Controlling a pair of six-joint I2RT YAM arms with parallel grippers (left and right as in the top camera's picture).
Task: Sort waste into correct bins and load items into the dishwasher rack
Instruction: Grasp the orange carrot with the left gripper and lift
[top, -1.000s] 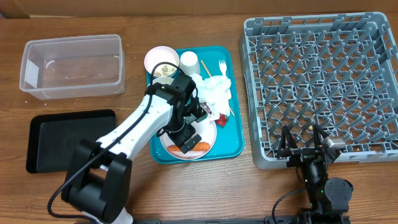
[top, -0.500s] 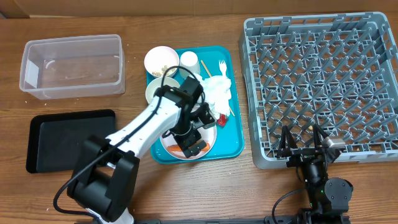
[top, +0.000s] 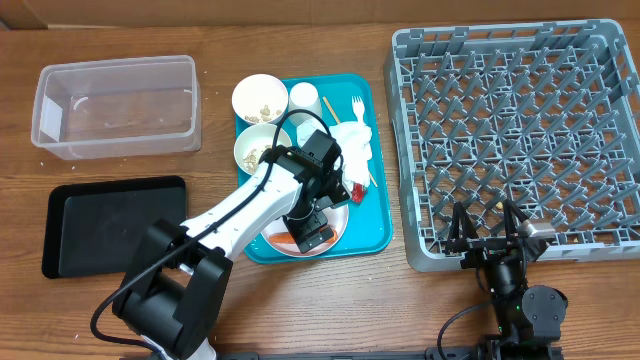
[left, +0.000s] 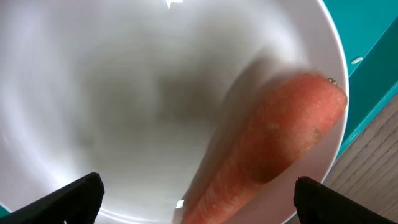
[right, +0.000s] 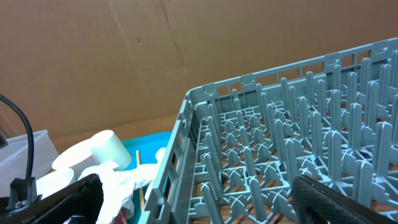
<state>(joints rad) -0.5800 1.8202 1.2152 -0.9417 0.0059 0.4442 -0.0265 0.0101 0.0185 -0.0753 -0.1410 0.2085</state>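
My left gripper (top: 312, 230) hangs open low over the large pale plate (top: 338, 228) on the teal tray. In the left wrist view the orange carrot (left: 273, 146) lies on the plate (left: 124, 93), running down between the gripper's (left: 199, 202) spread fingertips (left: 74, 198); whether they touch it I cannot tell. Two white bowls (top: 259, 97) (top: 256, 150) hold pale food scraps (top: 266, 108). The cup (top: 304, 97), fork (top: 357, 107), napkin (top: 352, 148) and red wrapper (top: 356, 190) lie on the tray too. My right gripper (top: 487, 235) stands open at the dishwasher rack's (top: 520, 140) near edge.
The teal tray (top: 380, 235) sits mid-table. A clear tub (top: 115, 105) stands at the back left and a black tray (top: 110, 225) lies in front of it. In the right wrist view the rack wall (right: 186, 143) rises close ahead, with the cup (right: 102, 149) and napkin (right: 124, 180) to the left.
The left arm has swung right over the tray, uncovering the nearer bowl; its gripper stays low over the plate and carrot. The right arm has not moved.
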